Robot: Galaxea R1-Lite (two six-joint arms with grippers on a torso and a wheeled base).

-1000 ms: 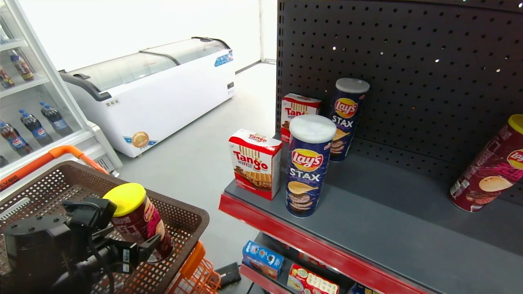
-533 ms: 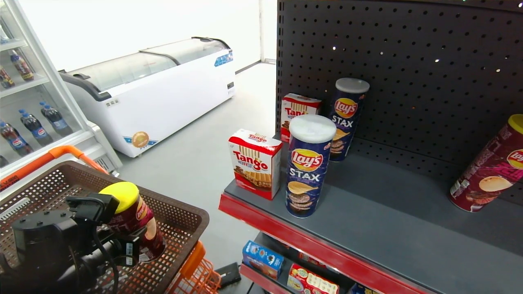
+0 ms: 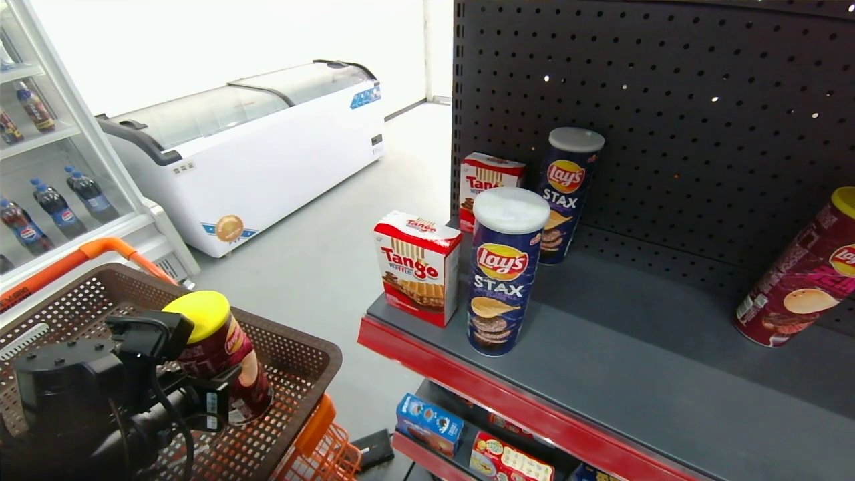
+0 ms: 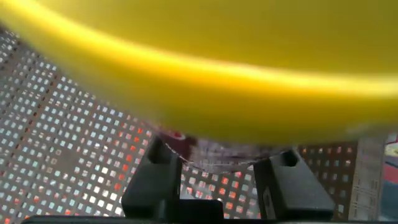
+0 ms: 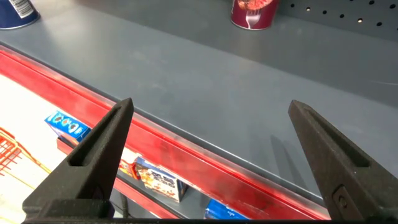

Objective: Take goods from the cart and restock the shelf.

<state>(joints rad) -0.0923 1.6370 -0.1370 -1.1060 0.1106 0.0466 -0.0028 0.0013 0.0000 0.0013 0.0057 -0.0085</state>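
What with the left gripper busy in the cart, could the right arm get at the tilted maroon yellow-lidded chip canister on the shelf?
Probably yes. The right gripper is open facing the grey shelf, and only bare deck lies between it and the maroon chip canister by the black pegboard.

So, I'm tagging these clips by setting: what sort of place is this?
Most likely a small grocery or convenience shop: a retail shelf holding chip cans and wafer boxes, a chest freezer, and a glass-door drinks fridge.
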